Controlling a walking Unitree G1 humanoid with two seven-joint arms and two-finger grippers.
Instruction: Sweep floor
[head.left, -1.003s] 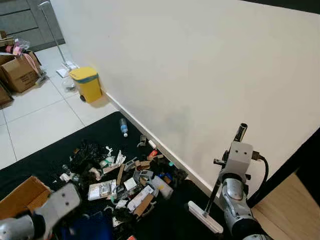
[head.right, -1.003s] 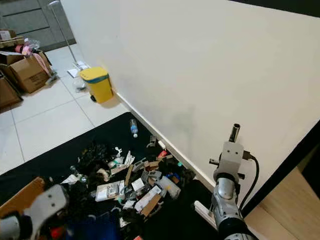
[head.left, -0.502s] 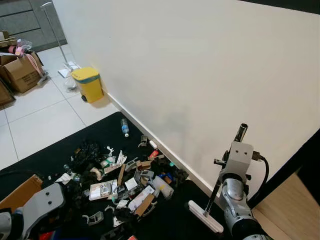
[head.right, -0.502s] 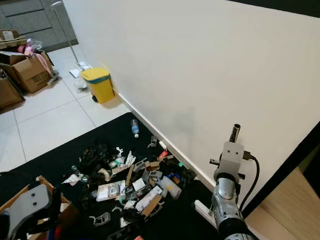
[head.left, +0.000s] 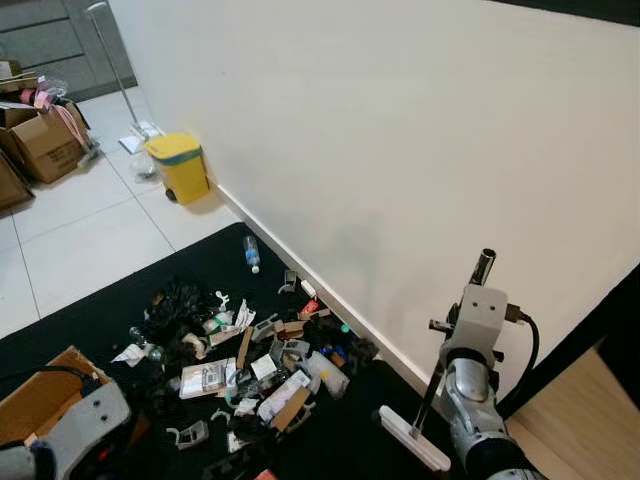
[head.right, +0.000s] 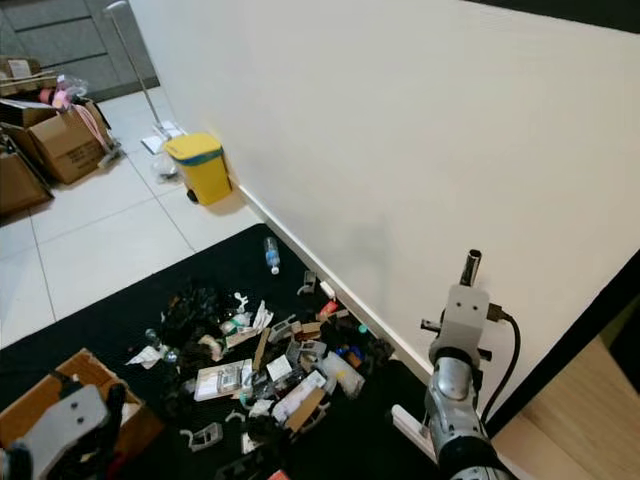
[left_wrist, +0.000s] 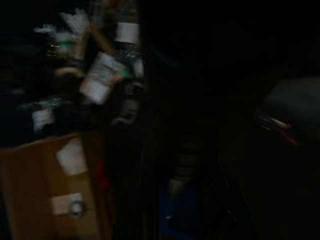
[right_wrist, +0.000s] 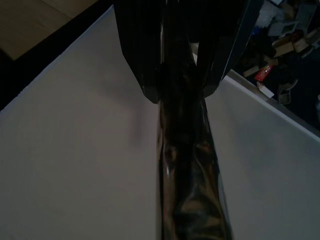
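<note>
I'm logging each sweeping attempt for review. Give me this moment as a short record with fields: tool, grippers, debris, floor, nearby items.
tool: broom handle upright near the wall, its white head on the black mat
right gripper: right gripper shut on the broom handle
left gripper: left gripper low over the cardboard box; fingers unclear
debris: litter pile on the mat by the wall base; plastic bottle lying apart from it
floor: white tiles beyond the mat
nearby items: yellow bin against the wall
</note>
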